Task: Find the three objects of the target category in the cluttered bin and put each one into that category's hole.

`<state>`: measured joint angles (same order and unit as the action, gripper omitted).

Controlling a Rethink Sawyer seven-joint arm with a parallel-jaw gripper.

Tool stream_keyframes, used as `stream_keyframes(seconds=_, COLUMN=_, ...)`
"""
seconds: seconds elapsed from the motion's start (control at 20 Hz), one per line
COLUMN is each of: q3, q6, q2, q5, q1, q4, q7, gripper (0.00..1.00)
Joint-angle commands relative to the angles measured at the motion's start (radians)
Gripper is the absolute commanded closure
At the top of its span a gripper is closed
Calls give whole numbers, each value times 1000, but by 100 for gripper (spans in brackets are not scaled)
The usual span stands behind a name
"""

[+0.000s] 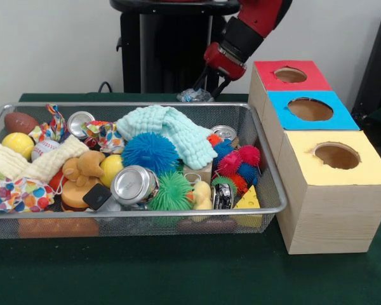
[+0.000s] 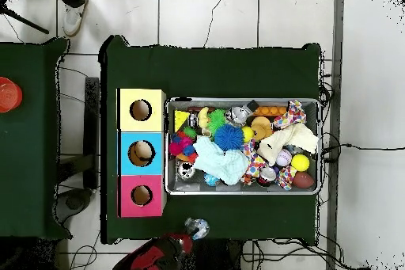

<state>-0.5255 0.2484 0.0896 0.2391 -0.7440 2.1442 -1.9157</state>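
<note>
My tool [image 1: 200, 89] is up behind the bin's [image 1: 140, 105] far rim, open around a crumpled clear bottle [image 1: 195, 95]. It's out of the bin & not over any hole yet. Overhead agrees: bottle [image 2: 196, 228] lies on the bench under the tool [image 2: 192, 233] on the robot's side of the bin [image 2: 242, 192], off past the wire rim, roughly level w/ the gap between bin & the red box [image 2: 141, 195].

Out from there: three wooden boxes sit in a row just beside the bin's short end: red [image 1: 286, 76] closest to the arm, blue [image 1: 310, 109] mid, yellow [image 1: 335, 155] furthest from it. In the overhead view the blue hole [image 2: 141, 153] shows sth pale inside, maybe an item already dropped, can't tell what. Red and yellow holes look dark; can't say if anything is in them.

Progress, my call: no bottle in hand, transfer not done. Which hole is the target I can't tell from here.

Bin itself is packed: mint cloth [image 1: 168, 130], blue spiky ball [image 1: 150, 152], green spiky ball [image 1: 171, 190], crushed cans [image 1: 133, 184], yellow balls [image 1: 18, 143], football [image 1: 19, 121], cheese wedge [image 1: 247, 200]. No other clear bottle visible among that, so any left would be buried under cloth/toys & need digging. Bench [image 1: 178, 267] around the bin has the bottle lying on it.
</note>
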Motion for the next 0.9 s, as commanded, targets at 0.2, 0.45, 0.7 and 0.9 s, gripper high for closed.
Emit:
stream_keyframes(seconds=0.2, q3=40, q6=135, q2=-61, q5=-10, q1=31, q4=-191, q7=-112, gripper=0)
stream_keyframes(seconds=0.45, q3=42, q6=154, q2=-73, q5=-9, q1=37, q4=-194, q7=-122, gripper=0)
stream_keyframes(seconds=0.7, q3=41, q6=190, q2=-84, q5=-23, q1=45, q4=-201, q7=-116, gripper=0)
stream_keyframes(seconds=0.9, q3=42, q6=254, q2=-92, q5=-24, q1=47, q4=-195, q7=-138, gripper=100)
